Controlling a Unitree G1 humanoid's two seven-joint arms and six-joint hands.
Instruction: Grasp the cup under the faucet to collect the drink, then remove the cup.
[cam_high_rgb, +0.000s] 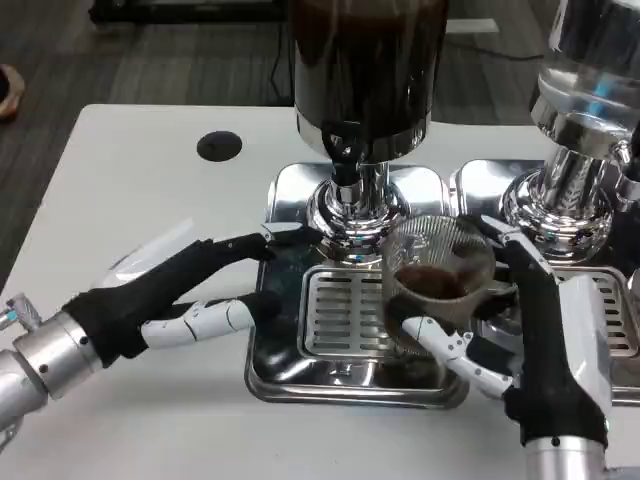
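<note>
White table (140, 180) fills the foreground, with grey floor beyond its far edge and a round black hole (218, 146) in the tabletop at far left.

Two drink dispensers stand side by side on polished steel bases. Left dispenser (365, 70): dark liquid in its tank, chrome collar and stem, faucet (346, 165) at the front. Its drip tray (345, 320) has a slotted grate. Right dispenser (590, 90): clear tank on a chrome pedestal, cut off by the right edge of the view.

Cup (436, 280): clear, ribbed plastic, upright, with dark brown drink inside. It sits over the right part of the left drip tray's grate, to the right of and nearer than the faucet, not directly beneath it. Whether its bottom touches the grate cannot be told.

Right hand (535, 330): wrapped around the cup, with the thumb (450, 350) across the near side and fingers curling round the far right side. It holds the cup.

Left hand (175, 295): holding nothing, fingers extended and slightly apart, pointing right toward the tray. The upper fingertips reach the left rim of the steel base near the dispenser stem; the lower finger reaches over the tray's left edge. Silver forearm runs off the lower left.
</note>
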